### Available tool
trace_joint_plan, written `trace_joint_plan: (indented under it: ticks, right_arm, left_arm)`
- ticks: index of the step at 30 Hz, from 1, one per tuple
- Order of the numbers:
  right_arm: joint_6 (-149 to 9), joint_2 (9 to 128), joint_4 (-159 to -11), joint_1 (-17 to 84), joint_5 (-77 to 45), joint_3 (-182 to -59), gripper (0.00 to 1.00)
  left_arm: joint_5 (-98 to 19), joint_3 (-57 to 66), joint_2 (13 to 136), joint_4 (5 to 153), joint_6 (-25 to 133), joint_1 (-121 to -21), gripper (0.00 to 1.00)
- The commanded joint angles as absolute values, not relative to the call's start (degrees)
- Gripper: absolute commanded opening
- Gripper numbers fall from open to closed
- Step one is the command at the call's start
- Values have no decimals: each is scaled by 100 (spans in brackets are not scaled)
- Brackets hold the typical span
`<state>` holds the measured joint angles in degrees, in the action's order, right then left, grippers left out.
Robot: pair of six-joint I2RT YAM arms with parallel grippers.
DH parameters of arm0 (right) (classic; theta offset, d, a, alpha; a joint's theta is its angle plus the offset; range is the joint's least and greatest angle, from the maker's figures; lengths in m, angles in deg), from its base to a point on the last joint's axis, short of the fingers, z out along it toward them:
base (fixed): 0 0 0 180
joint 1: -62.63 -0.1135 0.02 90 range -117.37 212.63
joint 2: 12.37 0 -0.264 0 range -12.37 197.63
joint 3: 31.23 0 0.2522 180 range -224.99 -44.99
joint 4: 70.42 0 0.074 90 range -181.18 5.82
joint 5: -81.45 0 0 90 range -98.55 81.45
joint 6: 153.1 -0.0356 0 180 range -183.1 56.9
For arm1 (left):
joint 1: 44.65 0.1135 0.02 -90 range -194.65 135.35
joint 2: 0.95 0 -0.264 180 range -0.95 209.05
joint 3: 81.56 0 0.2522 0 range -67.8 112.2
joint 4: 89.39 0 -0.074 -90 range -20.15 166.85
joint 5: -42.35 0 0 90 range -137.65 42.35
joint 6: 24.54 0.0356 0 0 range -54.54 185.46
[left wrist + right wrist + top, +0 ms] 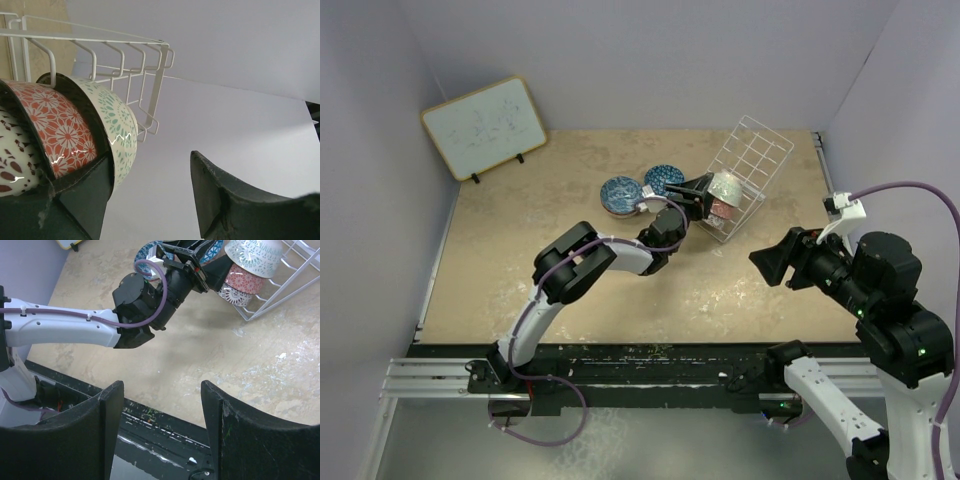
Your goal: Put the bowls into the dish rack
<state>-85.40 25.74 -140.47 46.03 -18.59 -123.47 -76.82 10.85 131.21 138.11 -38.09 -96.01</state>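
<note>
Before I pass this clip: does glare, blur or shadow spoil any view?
Top external: evenly lit and sharp, soft shadow under the left arm. Left wrist: small white glints on the glazed bowls, dish rack crisp, left pincer dark and slightly soft. Right wrist: right pincer near-black along the bottom, table beyond it clear. Nothing spoiled.

**A:** Where is the dish rack?

**B:** The dish rack stands on the worktop, on the far side, right of centre. Inside its near-left end, three bowls sit in a row, each against the next.

**A:** And the rest?

**B:** Just left of the rack, two loose bowls lie side by side on the worktop. The left tool is between them and the racked row. The right tool hangs nearer and further right, well apart. A whiteboard stands in the far left corner.
</note>
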Motion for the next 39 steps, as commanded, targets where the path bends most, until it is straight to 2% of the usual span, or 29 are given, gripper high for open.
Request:
trace_joint_plan:
  ticks: [1,9,21,35,39]
  right_arm:
    - [-8550,2499,-13850,4575,-1882,-12340,66]
    - [-8620,2470,-13750,4574,-1926,-12233,66]
    - [-8655,2494,-13697,4576,-1827,-12176,66]
    - [-8659,2844,-13620,4576,-1538,-12550,66]
    - [-8657,2968,-13589,4576,-1388,-12630,66]
  left_arm:
    - [-7303,1059,12600,13193,-3631,-9488,68]
    - [-6711,538,12204,12678,-3379,-9286,73]
    - [-6306,-18,11826,13195,-2646,-9144,99]
    - [-5208,-656,10924,13400,-1485,-8684,99]
    - [-4748,-831,10305,12914,-876,-8419,99]
